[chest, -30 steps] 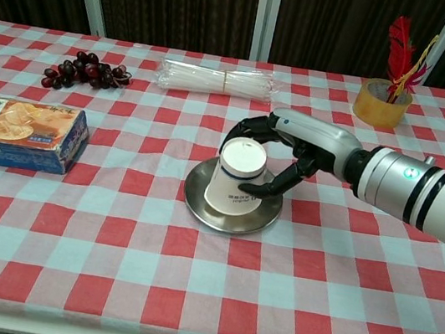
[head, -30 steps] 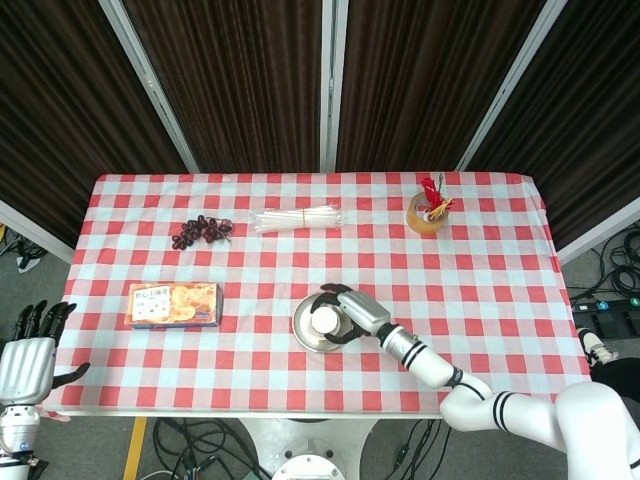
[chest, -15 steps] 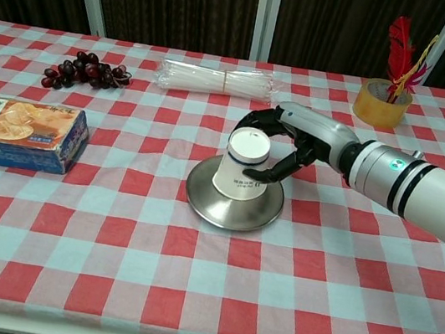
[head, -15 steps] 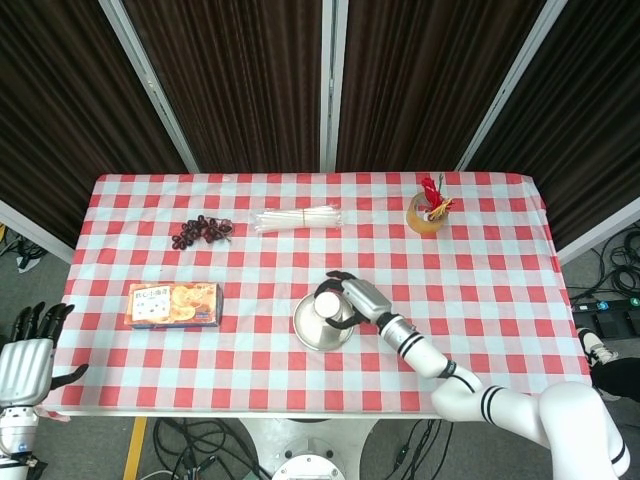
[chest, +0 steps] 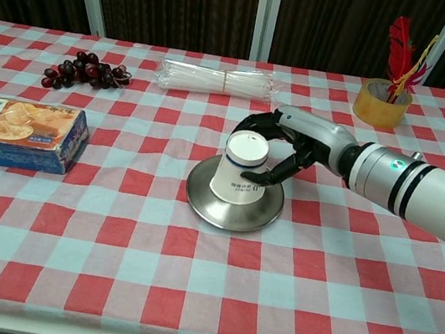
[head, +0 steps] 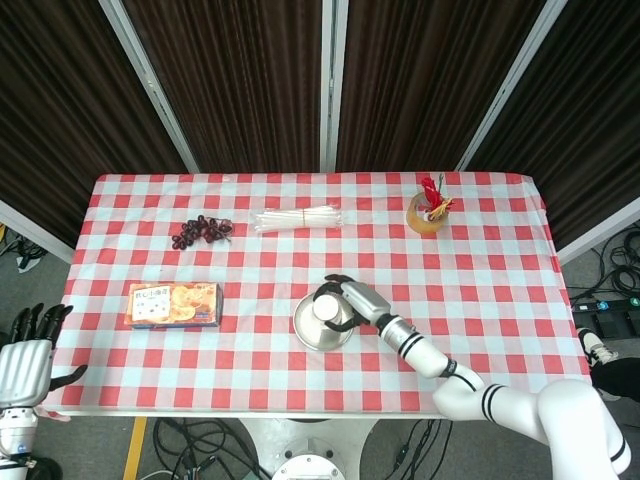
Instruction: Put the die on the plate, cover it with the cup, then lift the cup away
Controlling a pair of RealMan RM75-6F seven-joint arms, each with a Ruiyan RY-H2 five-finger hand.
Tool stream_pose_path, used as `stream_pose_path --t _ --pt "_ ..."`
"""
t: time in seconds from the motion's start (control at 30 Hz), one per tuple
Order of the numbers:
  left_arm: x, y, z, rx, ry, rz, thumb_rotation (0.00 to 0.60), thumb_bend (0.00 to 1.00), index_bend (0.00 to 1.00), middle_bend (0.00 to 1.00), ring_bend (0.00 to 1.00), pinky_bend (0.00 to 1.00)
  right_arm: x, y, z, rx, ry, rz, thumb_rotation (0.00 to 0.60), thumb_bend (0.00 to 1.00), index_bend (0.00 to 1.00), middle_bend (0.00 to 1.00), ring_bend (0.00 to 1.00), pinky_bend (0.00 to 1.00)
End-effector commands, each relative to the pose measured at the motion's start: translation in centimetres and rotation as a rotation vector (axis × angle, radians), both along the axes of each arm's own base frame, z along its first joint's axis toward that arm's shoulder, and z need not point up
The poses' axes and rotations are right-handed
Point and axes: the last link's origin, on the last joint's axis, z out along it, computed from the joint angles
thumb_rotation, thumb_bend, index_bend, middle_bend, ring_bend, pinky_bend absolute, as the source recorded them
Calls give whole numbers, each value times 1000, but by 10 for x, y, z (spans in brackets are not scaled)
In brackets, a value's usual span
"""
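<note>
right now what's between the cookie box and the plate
Only bare checked tablecloth between the cookie box and the plate, clearest in the chest view.

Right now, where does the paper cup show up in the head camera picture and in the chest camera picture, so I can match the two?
Head view: the paper cup sits upside down just below centre, on the plate, with the right hand around it.
Chest view: the paper cup is at centre, upside down on the plate, held by the right hand.
Shared landmark: the biscuit box, left of the plate in both.
</note>
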Motion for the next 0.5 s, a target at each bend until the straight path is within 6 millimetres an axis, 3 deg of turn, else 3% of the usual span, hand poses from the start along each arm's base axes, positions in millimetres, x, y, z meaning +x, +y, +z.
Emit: stream_pose_path --t 0.03,0.13,0.33,0.5 --pt "0 1 0 -2 2 -3 600 0 142 129 21 18 3 17 2 66 -9 51 600 291 563 295 83 72" --pt "1 1 0 -3 5 -7 600 0 143 129 21 18 2 16 4 65 -2 62 600 293 560 295 84 70" --pt "0 0 0 0 1 1 600 0 143 129 22 18 1 -6 1 3 10 -3 600 294 560 294 84 70" --pt "-1 -1 0 -1 1 6 600 0 143 129 22 18 3 11 1 61 -4 45 600 295 560 293 83 70"
